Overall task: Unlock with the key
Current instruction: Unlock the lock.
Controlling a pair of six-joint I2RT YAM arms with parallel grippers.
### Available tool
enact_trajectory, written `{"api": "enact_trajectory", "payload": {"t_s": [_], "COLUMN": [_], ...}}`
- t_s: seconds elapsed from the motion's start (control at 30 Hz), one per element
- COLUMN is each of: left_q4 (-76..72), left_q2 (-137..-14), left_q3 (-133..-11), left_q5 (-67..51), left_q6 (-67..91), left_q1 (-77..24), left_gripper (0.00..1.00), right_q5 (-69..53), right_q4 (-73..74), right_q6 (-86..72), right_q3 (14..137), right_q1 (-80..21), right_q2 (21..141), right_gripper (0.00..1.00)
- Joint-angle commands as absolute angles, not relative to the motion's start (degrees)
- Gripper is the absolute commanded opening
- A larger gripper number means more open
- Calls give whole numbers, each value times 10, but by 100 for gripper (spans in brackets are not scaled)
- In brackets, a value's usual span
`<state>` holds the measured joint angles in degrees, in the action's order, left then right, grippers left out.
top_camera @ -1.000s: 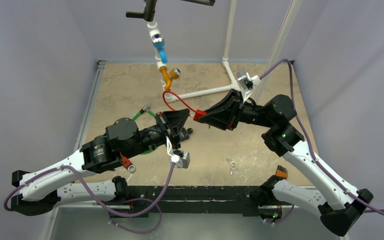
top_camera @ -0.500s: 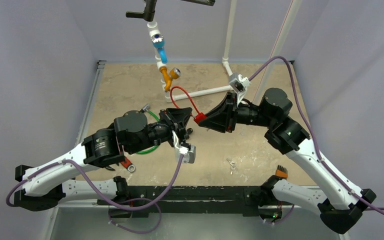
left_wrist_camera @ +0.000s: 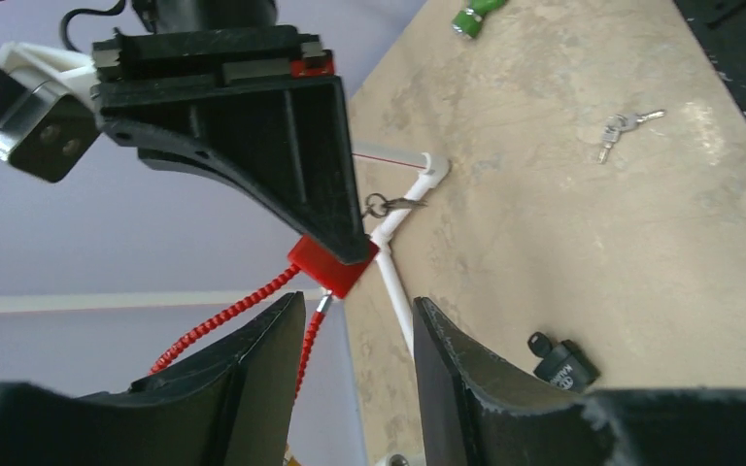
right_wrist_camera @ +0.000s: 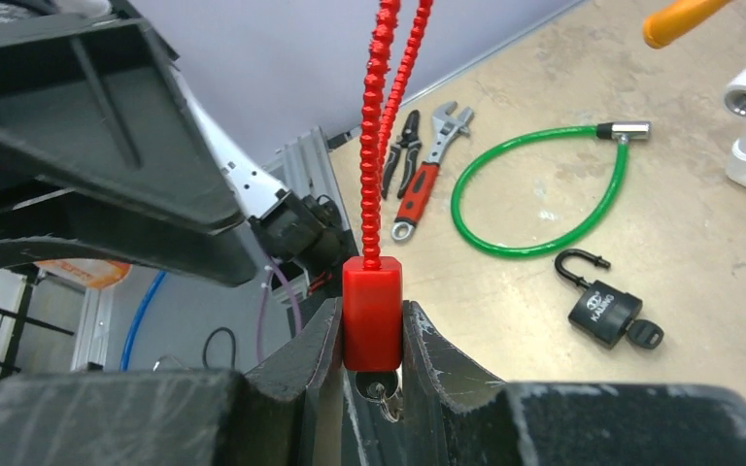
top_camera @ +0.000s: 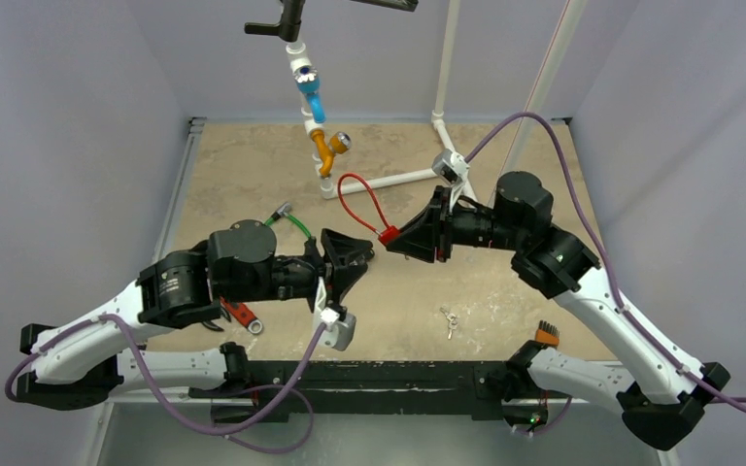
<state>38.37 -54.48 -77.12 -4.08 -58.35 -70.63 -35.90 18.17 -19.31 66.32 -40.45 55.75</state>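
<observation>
My right gripper (top_camera: pixel 395 236) is shut on the red block body of a cable lock (right_wrist_camera: pixel 371 309) and holds it above the table. The lock's red beaded cable (top_camera: pixel 355 192) loops up and away. A small key ring (right_wrist_camera: pixel 379 393) shows at the lock's base between the right fingers, and a spare key dangles there (left_wrist_camera: pixel 393 204). My left gripper (left_wrist_camera: pixel 359 316) is open and empty. It points at the red lock (left_wrist_camera: pixel 332 264) from a short gap away.
A black padlock (right_wrist_camera: pixel 604 311) with its shackle open and a key in it lies on the table (left_wrist_camera: pixel 563 361). A loose key pair (top_camera: pixel 450 318) lies front right. A green cable lock (right_wrist_camera: pixel 544 194), a wrench (right_wrist_camera: pixel 427 160), pliers and a white pipe frame (top_camera: pixel 393 179) are around.
My left gripper has drawn back toward the front from the red lock. My right gripper has lowered the lock slightly and swung its cable loop more upright.
</observation>
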Motion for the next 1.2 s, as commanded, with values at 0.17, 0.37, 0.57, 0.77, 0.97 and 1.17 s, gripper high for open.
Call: {"api": "enact_trajectory", "payload": {"t_s": [0.17,0.37,0.57,0.77,0.97,1.17], "left_q4": [465,353,311,234,200,180], "left_q2": [-523,-516,-502,-522,-530,-535], "left_q3": [-811,-820,-775,-780,-768,-762], "left_q5": [-97,-66,-202,-250,-270,-246], "left_q6": [-698,-318,217,343,401,420], "left_q1": [-711,-622,-383,-364,-364,-363], "left_gripper": [17,26,64,79,86,82], "right_q5": [-353,-368,-365,-338,-331,-331], "right_q4": [187,118,52,19,-19,-79], "right_q6": [-173,-183,-190,-188,-195,-223], "right_q3": [717,697,672,678,686,682], "right_q1": [-393,-384,-384,-384,-384,-384], "right_q2": [567,529,499,505,531,550], "right_gripper": [0,0,0,0,0,0]}}
